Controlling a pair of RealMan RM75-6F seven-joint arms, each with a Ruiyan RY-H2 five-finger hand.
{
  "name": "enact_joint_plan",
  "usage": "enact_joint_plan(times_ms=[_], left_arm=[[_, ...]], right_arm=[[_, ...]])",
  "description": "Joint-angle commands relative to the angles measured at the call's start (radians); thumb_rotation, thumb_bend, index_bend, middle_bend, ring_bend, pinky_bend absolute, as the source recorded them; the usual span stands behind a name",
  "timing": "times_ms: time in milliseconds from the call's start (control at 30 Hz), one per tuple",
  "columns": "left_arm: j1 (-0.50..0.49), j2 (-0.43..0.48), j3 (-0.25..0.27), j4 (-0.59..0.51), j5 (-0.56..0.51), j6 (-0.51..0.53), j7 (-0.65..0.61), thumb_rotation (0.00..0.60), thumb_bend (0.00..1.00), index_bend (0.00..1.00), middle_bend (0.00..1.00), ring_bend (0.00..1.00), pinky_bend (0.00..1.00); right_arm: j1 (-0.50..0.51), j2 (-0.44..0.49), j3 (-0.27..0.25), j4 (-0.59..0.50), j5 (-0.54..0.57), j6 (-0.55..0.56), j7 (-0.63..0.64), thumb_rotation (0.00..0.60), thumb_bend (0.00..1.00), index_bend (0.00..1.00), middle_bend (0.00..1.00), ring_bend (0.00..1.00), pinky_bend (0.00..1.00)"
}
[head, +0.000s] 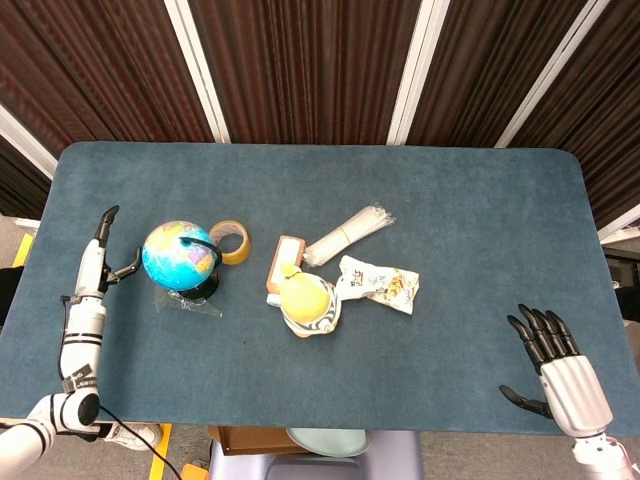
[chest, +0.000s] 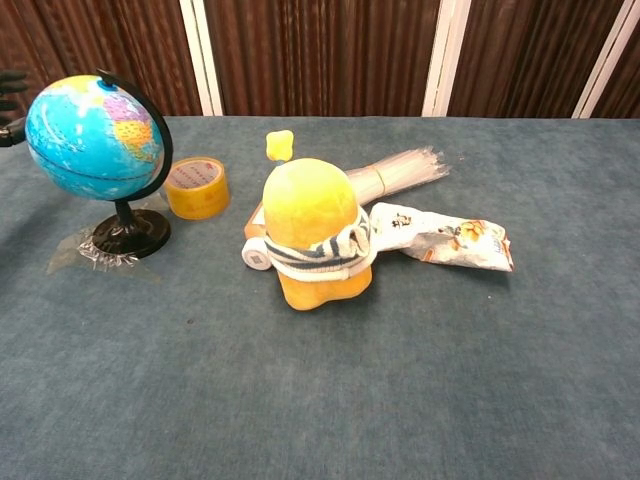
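Globe (head: 178, 256) on a black stand, near the left end of the blue table (head: 480, 200), base resting on a scrap of clear wrap (head: 195, 304); a roll of yellow tape (head: 231, 241) lies just beside it. Left hand (head: 103, 262) stands just left of the globe, fingers spread and raised, thumb pointing toward the ball; whether a fingertip touches the sphere cannot be told, and it holds nothing. Right hand (head: 548, 362) is held above the table's near right corner, well apart from everything, fingers straight and slightly fanned, holding nothing. Handling, as a judgement: the globe looks light and hollow, hard and smooth, likely to spin on its axis and slip under a fingertip; top-heavy on a small foot, so prone to tipping. The stem or the black arc seem the surest places to take hold. Middle of the table: a yellow plush toy (head: 305, 302) with a striped band, a flat box (head: 285, 259) partly under it, a bundle of clear straws (head: 348, 234), a snack packet (head: 380, 283). Hidden or unclear: the left hand shows in the chest view only as dark fingertips at the edge; the box's face is mostly covered; the packet's print is too small to read.
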Motion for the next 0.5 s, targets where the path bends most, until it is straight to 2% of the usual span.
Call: enact_joint_plan(times_ms=[33, 500], left_arm=[[-0.019, -0.015, -0.007, 0.031, -0.005, -0.023, -0.010, 0.532, 0.32, 0.00, 0.00, 0.00, 0.00], [-0.064, -0.058, -0.023, 0.176, -0.023, -0.082, -0.050, 0.530, 0.33, 0.00, 0.00, 0.00, 0.00]], right_arm=[[0.000, 0.000, 0.002, 0.000, 0.003, 0.001, -0.001, 0.600, 0.12, 0.00, 0.00, 0.00, 0.00], [0.002, -0.008, 0.007, 0.001, 0.014, -0.010, -0.018, 0.600, 0.12, 0.00, 0.00, 0.00, 0.00]])
